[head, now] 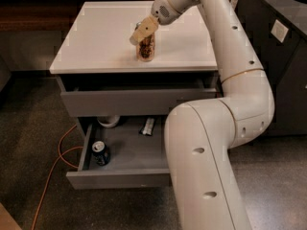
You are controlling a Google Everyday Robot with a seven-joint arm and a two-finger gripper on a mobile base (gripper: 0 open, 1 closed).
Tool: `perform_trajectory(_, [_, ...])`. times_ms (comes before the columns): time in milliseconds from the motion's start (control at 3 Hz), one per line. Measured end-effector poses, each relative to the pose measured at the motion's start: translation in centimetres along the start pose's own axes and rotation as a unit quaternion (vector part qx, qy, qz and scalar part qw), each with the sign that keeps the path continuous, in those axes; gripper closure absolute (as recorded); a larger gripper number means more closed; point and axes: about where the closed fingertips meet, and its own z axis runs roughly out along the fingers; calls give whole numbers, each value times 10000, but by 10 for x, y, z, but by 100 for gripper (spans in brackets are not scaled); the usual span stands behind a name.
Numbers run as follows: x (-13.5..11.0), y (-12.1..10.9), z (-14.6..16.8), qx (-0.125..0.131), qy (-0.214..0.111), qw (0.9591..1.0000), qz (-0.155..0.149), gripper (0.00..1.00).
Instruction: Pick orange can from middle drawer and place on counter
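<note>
The orange can (146, 50) stands upright on the white-grey counter (96, 37), near the middle of its front half. My gripper (143, 31) is right over the can's top and reaches it from the upper right, its tan tip covering the can's rim. Below the counter, the middle drawer (129, 164) is pulled out and open. My arm's large white links cover the drawer's right part.
The open drawer holds a dark blue-black can (100, 153) at its left, a white bowl (109, 121) at the back and a small dark packet (147, 126). An orange cable (53, 176) runs over the floor at left. A dark cabinet (283, 42) stands at right.
</note>
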Motion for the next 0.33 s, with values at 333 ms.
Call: perform_trajectory(333, [0, 0, 0, 0, -1, 10000, 0, 0])
